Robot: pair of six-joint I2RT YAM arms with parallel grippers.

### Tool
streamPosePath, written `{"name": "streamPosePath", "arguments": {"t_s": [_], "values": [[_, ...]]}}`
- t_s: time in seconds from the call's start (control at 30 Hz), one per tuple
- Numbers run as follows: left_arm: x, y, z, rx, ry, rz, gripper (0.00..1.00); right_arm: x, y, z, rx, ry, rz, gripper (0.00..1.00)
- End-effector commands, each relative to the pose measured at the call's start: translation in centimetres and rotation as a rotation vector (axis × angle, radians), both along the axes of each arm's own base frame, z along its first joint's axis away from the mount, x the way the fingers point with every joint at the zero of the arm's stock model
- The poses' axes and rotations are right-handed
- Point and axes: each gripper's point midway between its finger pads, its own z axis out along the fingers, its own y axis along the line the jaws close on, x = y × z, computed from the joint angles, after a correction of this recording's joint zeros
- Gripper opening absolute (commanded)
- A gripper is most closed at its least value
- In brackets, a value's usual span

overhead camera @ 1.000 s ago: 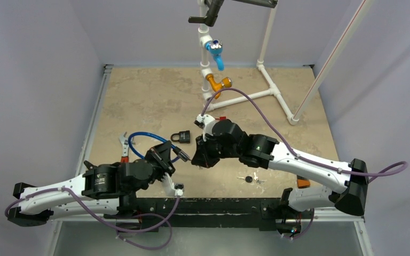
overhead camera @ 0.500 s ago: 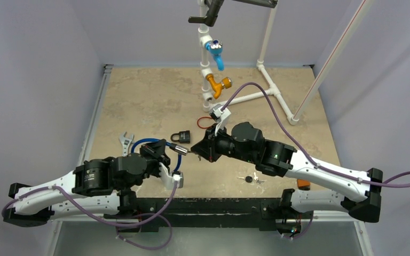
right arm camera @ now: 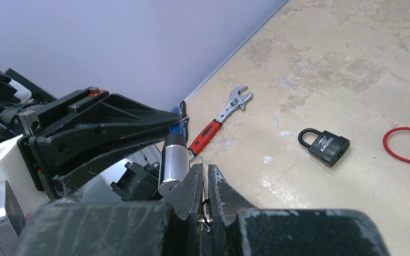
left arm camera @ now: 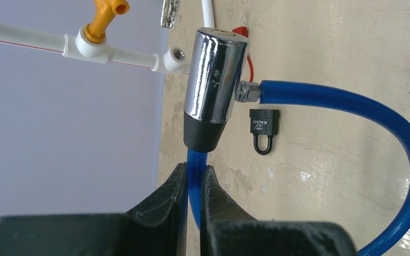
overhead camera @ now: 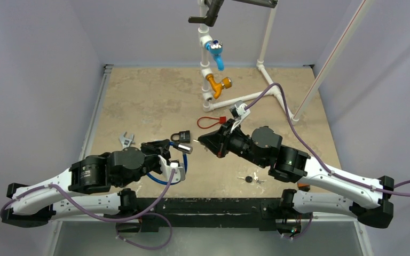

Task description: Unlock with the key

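My left gripper (left arm camera: 195, 173) is shut on the blue cable (left arm camera: 352, 106) just below the cable lock's chrome cylinder (left arm camera: 213, 74), holding it up above the table. In the top view the cylinder (overhead camera: 183, 148) points right, toward my right gripper (overhead camera: 203, 143). My right gripper (right arm camera: 204, 173) is shut on a thin metal key (right arm camera: 203, 184), whose tip sits just right of the cylinder's end face (right arm camera: 173, 160), close but apart. A small black padlock (overhead camera: 180, 137) lies on the table just behind the cylinder.
A red-handled wrench (overhead camera: 124, 141) lies left of the left gripper. A red loop (overhead camera: 208, 122) lies behind the right gripper, spare keys (overhead camera: 251, 179) near the front edge. A white pipe frame (overhead camera: 269, 80) with blue (overhead camera: 215, 50) and orange (overhead camera: 217, 84) valves stands at the back.
The left gripper turned the cylinder and raised it a little. The right arm swung back to the right, its gripper now facing the cylinder's end, uncovering the red loop.
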Motion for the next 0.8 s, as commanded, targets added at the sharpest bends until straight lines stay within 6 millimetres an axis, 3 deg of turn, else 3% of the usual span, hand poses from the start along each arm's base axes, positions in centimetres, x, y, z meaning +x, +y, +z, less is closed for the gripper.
{"name": "streamPosePath", "arguments": {"t_s": [0.0,0.23,0.47,0.77], "values": [[-0.3,-0.9,1.9,-0.088,0.02,-0.011,0.0,0.6,-0.2,2.4,0.085,-0.036,-0.038,0.0],[0.0,0.2,1.6,-0.109,0.033,0.028,0.0,-0.2,-0.5,1.0,0.038,-0.003,-0.011,0.0],[0.2,0.7,1.9,-0.156,0.058,0.057,0.0,-2.4,-0.7,-1.0,-0.008,0.065,0.088,0.0],[0.2,0.3,1.5,-0.119,0.038,0.025,0.0,-3.0,0.3,0.4,0.001,0.052,0.142,0.0]]}}
